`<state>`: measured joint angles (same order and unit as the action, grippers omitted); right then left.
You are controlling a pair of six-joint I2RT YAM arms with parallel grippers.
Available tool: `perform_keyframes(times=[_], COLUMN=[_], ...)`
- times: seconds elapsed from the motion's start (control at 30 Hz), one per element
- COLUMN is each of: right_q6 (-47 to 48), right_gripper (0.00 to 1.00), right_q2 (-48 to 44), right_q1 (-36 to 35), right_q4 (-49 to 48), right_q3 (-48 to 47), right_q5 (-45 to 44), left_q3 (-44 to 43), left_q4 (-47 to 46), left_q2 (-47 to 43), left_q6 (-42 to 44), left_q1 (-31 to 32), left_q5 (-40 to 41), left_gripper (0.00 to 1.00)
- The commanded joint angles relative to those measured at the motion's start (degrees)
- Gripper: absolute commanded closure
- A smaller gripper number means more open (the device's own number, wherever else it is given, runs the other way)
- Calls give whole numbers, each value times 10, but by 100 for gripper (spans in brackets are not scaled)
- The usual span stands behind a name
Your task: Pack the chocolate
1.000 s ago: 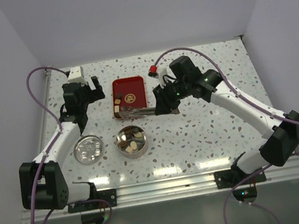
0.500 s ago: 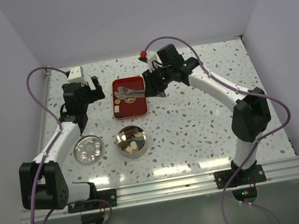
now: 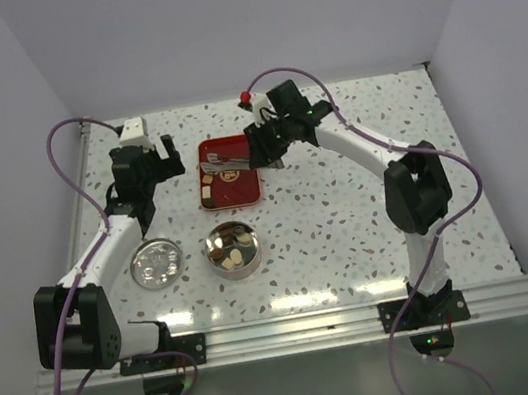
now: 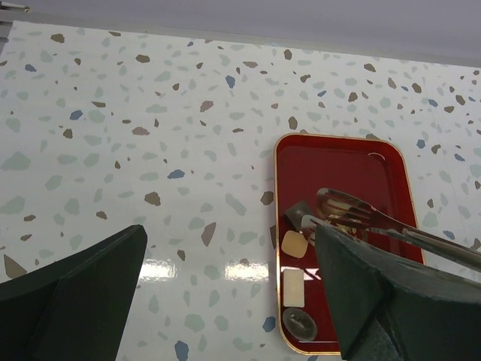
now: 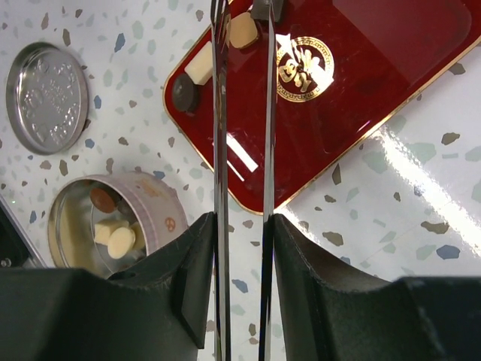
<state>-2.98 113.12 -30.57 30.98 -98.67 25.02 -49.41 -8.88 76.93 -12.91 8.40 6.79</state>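
My right gripper (image 3: 262, 150) is shut on metal tongs (image 5: 220, 150) and holds them over the red tray (image 3: 245, 188). The tongs' tips (image 4: 304, 221) sit at a dark square chocolate (image 4: 296, 213) and a cream chocolate (image 4: 294, 243); I cannot tell whether either is gripped. A cream bar (image 4: 293, 288) and a dark round piece (image 4: 302, 323) lie along the tray's left edge. The round tin (image 3: 232, 249) holds several cream and brown pieces (image 5: 113, 233). My left gripper (image 3: 165, 161) is open and empty, above the table left of the tray.
The tin's silver lid (image 3: 156, 264) lies flat to the left of the tin, and shows in the right wrist view (image 5: 45, 98). A gold emblem (image 5: 304, 64) marks the tray's middle. White walls close the table at the back and sides.
My right arm has swung left and toward the back with the tongs, from the tray's near right corner to over the tray. The left arm has not moved.
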Motion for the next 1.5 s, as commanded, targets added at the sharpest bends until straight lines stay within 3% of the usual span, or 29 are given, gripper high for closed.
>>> perform_keyframes(times=[0.0, 0.7, 0.9, 1.2, 1.47], right_q6=[2, -9, -9, -3, 11], right_gripper=[61, 59, 68, 73, 73], right_q2=[11, 72, 78, 47, -47], right_q1=[3, 4, 4, 4, 5], right_q4=[-32, -32, -28, -26, -16], right_q3=[-35, -72, -78, -70, -19], right_q5=[10, 5, 3, -9, -1], left_q3=[-26, -26, -26, -27, -26], left_q4=[-5, -5, -6, -6, -7], left_q2=[1, 3, 3, 4, 6], left_q6=[1, 2, 2, 1, 1], left_q1=[4, 4, 4, 4, 4], left_q5=[9, 9, 9, 9, 7], left_gripper=[0, 0, 0, 0, 0])
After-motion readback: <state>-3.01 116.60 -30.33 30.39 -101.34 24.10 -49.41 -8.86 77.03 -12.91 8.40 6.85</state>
